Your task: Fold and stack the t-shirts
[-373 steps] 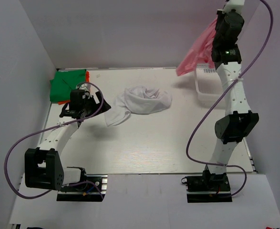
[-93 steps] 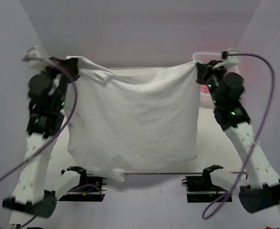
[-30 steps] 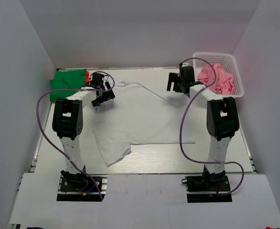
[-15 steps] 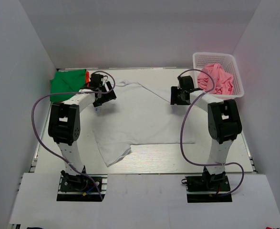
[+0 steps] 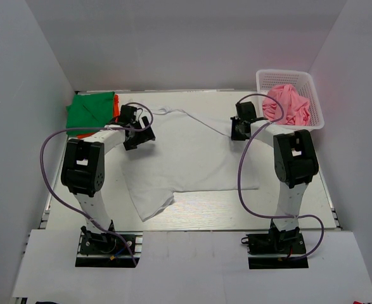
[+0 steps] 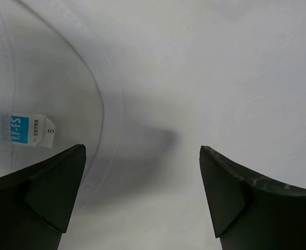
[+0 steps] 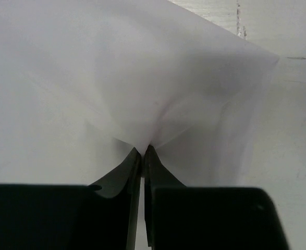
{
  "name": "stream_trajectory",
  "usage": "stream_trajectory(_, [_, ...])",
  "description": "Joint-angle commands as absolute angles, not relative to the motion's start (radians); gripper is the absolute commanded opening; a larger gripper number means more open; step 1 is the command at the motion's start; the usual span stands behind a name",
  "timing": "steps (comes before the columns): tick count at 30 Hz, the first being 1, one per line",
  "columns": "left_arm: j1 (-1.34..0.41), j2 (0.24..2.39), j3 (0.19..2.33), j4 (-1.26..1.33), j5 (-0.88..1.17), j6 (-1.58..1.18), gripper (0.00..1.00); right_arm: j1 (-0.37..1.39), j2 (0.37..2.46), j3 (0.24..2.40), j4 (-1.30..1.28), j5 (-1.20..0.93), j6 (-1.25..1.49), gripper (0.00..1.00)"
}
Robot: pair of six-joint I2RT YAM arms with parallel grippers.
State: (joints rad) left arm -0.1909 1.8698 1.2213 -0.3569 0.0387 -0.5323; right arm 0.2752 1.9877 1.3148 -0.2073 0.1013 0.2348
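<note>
Looking down from above, my left gripper (image 5: pixel 138 134) and right gripper (image 5: pixel 239 130) flank the white t-shirt (image 5: pixel 186 155) at its collar and far hem corner, I'd say to keep it spread for folding.

Left wrist: fingers apart over the collar (image 6: pixel 108 104). Beside my left finger, a tag (image 6: pixel 32 130) reads "XY-FS" and "S".

Right wrist: fingers pinched tight on a ridge of cloth.

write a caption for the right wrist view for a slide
Right gripper shut on a pinched peak of the white t-shirt, table showing beside it

overhead; both wrists close over shirt (image 5: pixel 186 158)
</note>
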Motion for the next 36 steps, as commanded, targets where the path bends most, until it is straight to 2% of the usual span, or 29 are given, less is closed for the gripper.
stream_trajectory(1, [-0.192,1.838,1.212,-0.351,0.051,-0.538,1.00,0.276,1.960,1.341,-0.164,0.118,0.259,0.07])
stream_trajectory(9, [-0.192,1.868,1.203,-0.380,-0.012,-0.538,1.00,0.275,1.971,1.423,-0.235,0.173,0.265,0.10])
stream_trajectory(14, [-0.192,1.868,1.194,-0.380,-0.021,-0.538,1.00,0.273,1.974,1.447,-0.278,0.193,0.259,0.25])
stream_trajectory(16, [-0.192,1.878,1.193,-0.380,-0.021,-0.538,1.00,0.275,1.977,1.445,-0.278,0.192,0.256,0.27])
stream_trajectory(18, [-0.192,1.878,1.193,-0.380,-0.021,-0.529,1.00,0.273,1.977,1.447,-0.281,0.192,0.258,0.14])
stream_trajectory(21, [-0.192,1.878,1.193,-0.380,-0.021,-0.529,1.00,0.275,1.990,1.457,-0.270,0.181,0.250,0.00])
stream_trajectory(30, [-0.192,1.868,1.193,-0.380,-0.021,-0.520,1.00,0.270,2.032,1.538,-0.210,0.224,0.239,0.00])
stream_trajectory(33, [-0.192,1.879,1.207,-0.380,-0.031,-0.520,1.00,0.267,2.095,1.638,-0.186,0.282,0.235,0.00])
stream_trajectory(34, [-0.192,1.879,1.207,-0.380,-0.031,-0.520,1.00,0.261,2.115,1.735,-0.186,0.304,0.232,0.00])
stream_trajectory(36, [-0.192,1.891,1.235,-0.391,-0.031,-0.509,1.00,0.258,2.216,1.811,-0.187,0.429,0.253,0.00])
